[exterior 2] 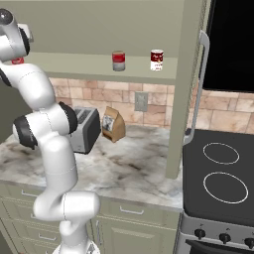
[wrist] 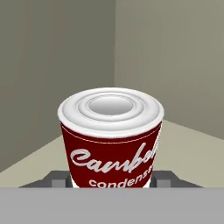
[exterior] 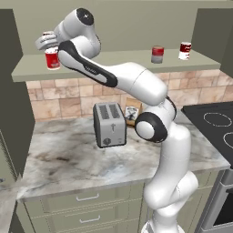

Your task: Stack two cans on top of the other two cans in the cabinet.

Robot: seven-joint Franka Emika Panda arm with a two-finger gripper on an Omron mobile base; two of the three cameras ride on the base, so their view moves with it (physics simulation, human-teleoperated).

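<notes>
A small soup can is seen clamped between the gripper's two dark fingers in the hand view; its lid is pale and ringed, its label dark red, with white script reading "Campbel" and, beneath it, "condense", both cut off at the can's curve and the frame's lower edge; what lies below the red band cannot be told. The can is held upright in a corner of the cabinet, with beige-green walls behind it at 12 o'clock and the shelf floor spreading away at 3 o'clock.

In the left base view the hand is placed at 10 o'clock, at the shelf's left end; a red can with a pale rim stands on the shelf there, and a second can's top is glimpsed just above it, behind the wrist; whether the two touch cannot be told. Further along, at 1 o'clock, a can with a greyish lower half and a can with a white lower half are stood upright and apart on the same shelf; their lettering is too small to be read.

On the counter below, a toaster and a brown paper bag are set against the tiled wall.
</notes>
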